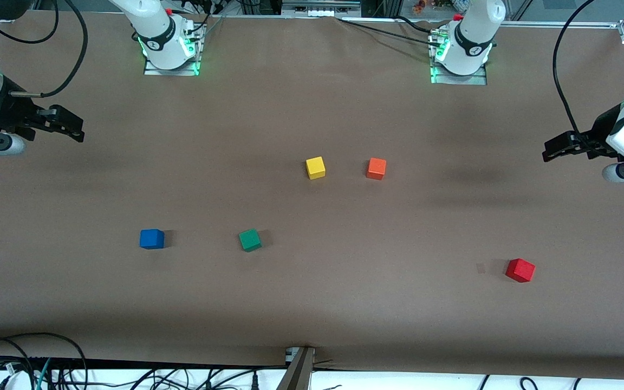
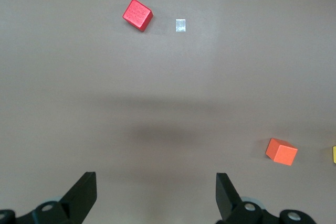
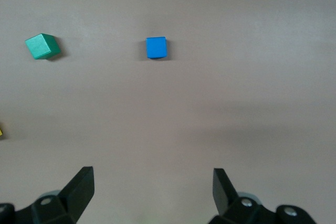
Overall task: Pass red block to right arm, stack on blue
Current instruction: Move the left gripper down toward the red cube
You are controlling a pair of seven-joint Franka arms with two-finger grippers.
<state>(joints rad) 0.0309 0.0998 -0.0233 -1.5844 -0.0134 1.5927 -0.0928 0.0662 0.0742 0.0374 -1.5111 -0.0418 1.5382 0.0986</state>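
We see the right gripper (image 1: 76,129) hanging over the table (image 1: 312,303) edge at the right arm's end, jaws apart and holding nothing. The blue block (image 1: 151,239) sits toward that same end, with the green block (image 1: 249,239) beside it on the side toward the left arm. A descent that drifts during stacking could knock the green one or seat red off-centre on blue. Nearer the table's middle and farther from the front camera, the yellow block (image 1: 316,167) and the orange block (image 1: 376,168) stand close together. The orange is the hazard: we could mistake it for the red block (image 1: 520,270), which lies toward the left arm's end, nearer the front edge, turned askew, so jaws not aligned to its faces may slip. The left gripper (image 1: 553,150) waits over that end, jaws apart and empty. A mid-air handover risks a drop.

The table is covered in plain brown matte sheet; cables trail along its edges.
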